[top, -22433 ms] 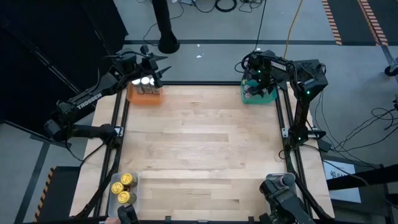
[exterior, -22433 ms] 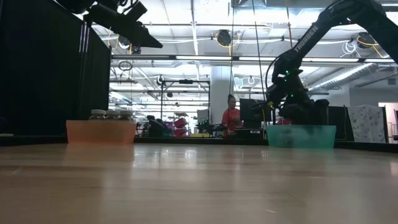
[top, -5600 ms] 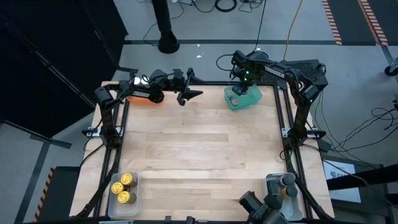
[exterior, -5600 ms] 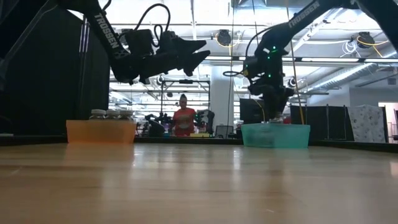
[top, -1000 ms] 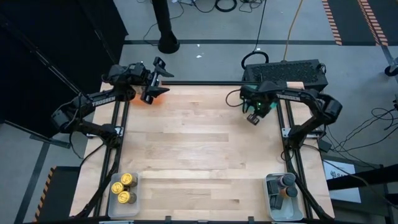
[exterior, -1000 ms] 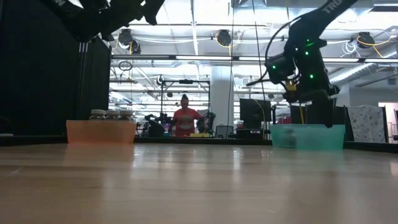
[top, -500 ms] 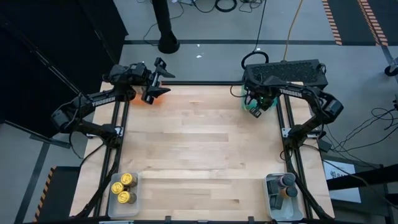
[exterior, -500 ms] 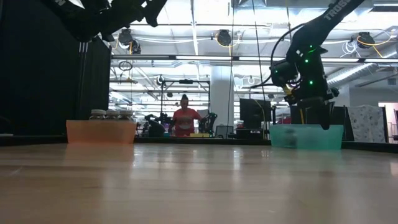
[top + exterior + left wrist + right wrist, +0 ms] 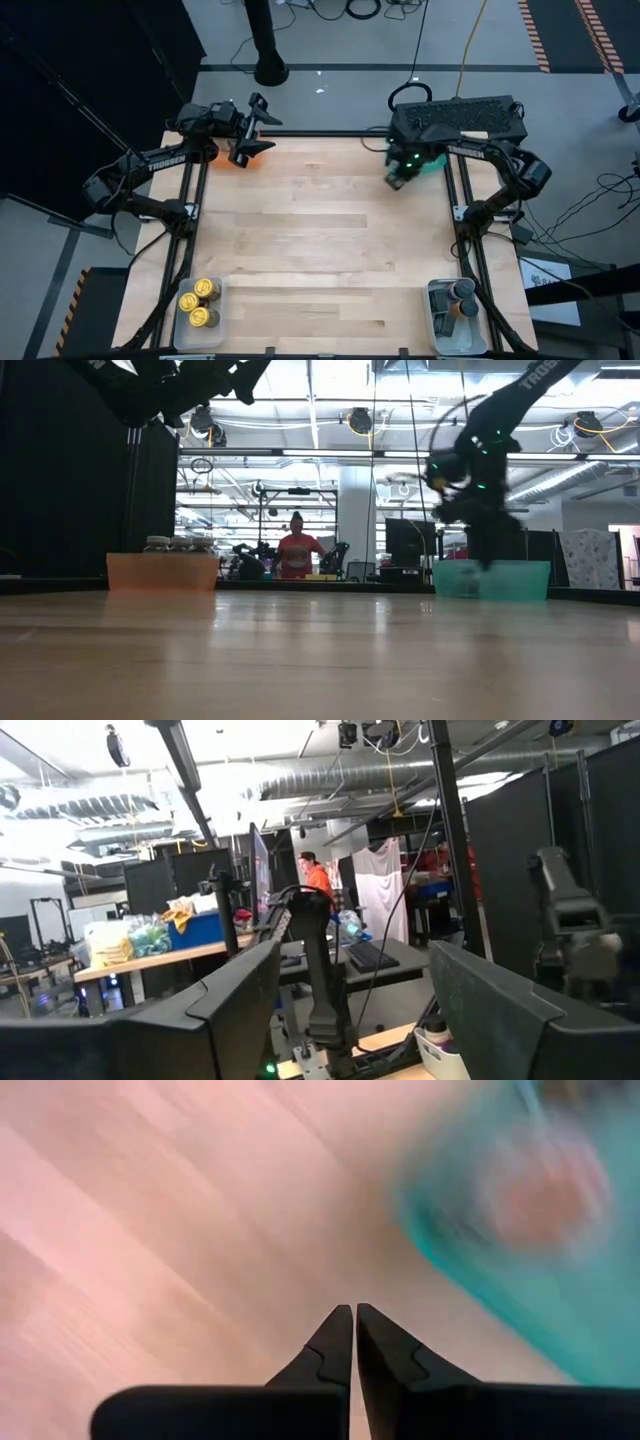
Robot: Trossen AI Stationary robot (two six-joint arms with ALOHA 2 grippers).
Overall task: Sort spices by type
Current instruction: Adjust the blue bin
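Spice jars sat in four spots. Three gold-lidded jars (image 9: 198, 302) stood clustered in a clear tray (image 9: 181, 322) at the table's near left corner. Dark-lidded jars (image 9: 460, 297) lay in another clear tray (image 9: 440, 325) at the near right corner. In the low view, a row of pale-topped jars (image 9: 176, 544) showed above the rim of the orange tray (image 9: 162, 572) at the far left. A blurred brownish jar (image 9: 545, 1190) lay inside the teal tray (image 9: 470, 1270) at the far right.

The right gripper (image 9: 354, 1317) hung over bare wood just beside the teal tray (image 9: 432, 166), its tips apart from the tray wall and from the jar inside. In the high view the right arm reached in from the far right edge, its wrist bent down toward the table (image 9: 320, 240) and the right gripper (image 9: 396, 178) pointing at the boards. Its fingers were pressed together at the tips, with nothing between them.

The left gripper (image 9: 252, 146) was raised above the far left corner, over the orange tray (image 9: 242, 160) and well clear of the jars there. The left arm stretched in from the left side of the frame. From its wrist view the fingers (image 9: 235, 995) stood wide apart and gripped nothing, aimed level toward the room, where a person in an orange top (image 9: 317, 878) stood among desks.
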